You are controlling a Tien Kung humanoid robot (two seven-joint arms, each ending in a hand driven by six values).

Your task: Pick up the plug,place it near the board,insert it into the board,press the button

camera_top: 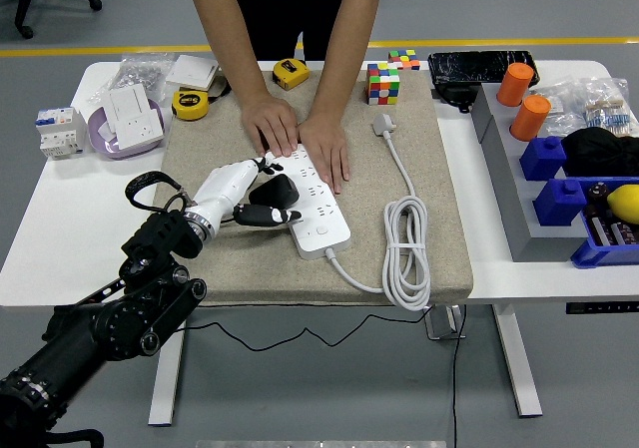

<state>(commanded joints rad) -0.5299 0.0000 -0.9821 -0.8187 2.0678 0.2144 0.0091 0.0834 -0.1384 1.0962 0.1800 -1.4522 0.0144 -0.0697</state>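
Observation:
A white power strip (316,206) lies slanted on the beige mat (399,129), with its round button (321,233) near the close end. A person at the far side presses both hands (300,137) flat on the strip's far end. My left hand (258,195), white with black fingers, is open around the black plug (272,200). The plug rests low against the strip's left edge. The plug's thin black cord (250,340) hangs below the table's front. My right arm is out of sight.
The strip's white cable (408,251) coils on the mat to its right and ends in a plug (383,124). Rubik's cubes (383,82), tape measures (190,104) and wall sockets (128,117) stand behind. A grey tray (499,174) with blue bins (559,197) is at the right.

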